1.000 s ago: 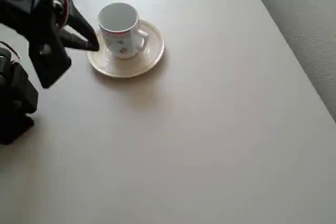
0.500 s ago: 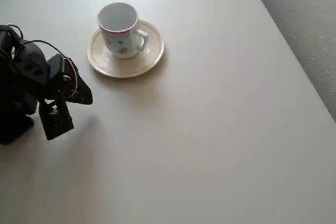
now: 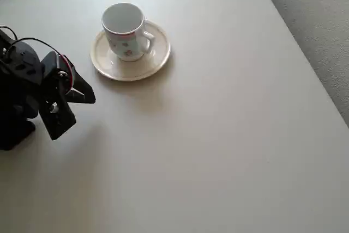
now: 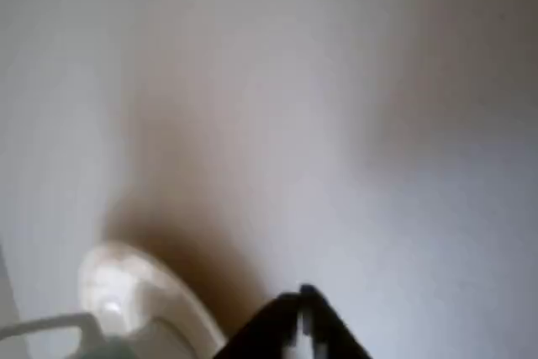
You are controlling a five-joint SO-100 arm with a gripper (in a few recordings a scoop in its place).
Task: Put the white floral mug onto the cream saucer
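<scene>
While the mug (image 3: 125, 30) stood upright on the saucer (image 3: 131, 51), the gripper (image 3: 87, 96) hung apart from both with nothing in it.

Seen from overhead, the mug sat a little toward the saucer's upper left, its handle pointing to the right and its mouth open to the camera, small flower prints on its side. The saucer rested on the pale table (image 3: 218, 135) near the top of the picture. The black arm was at the left edge, below and left of the saucer, its dark fingers (image 3: 83, 87) pointing right. From the wrist, the fingertips (image 4: 304, 313) met at a point, pressed together, with the saucer's rim (image 4: 134, 292) blurred at lower left.
</scene>
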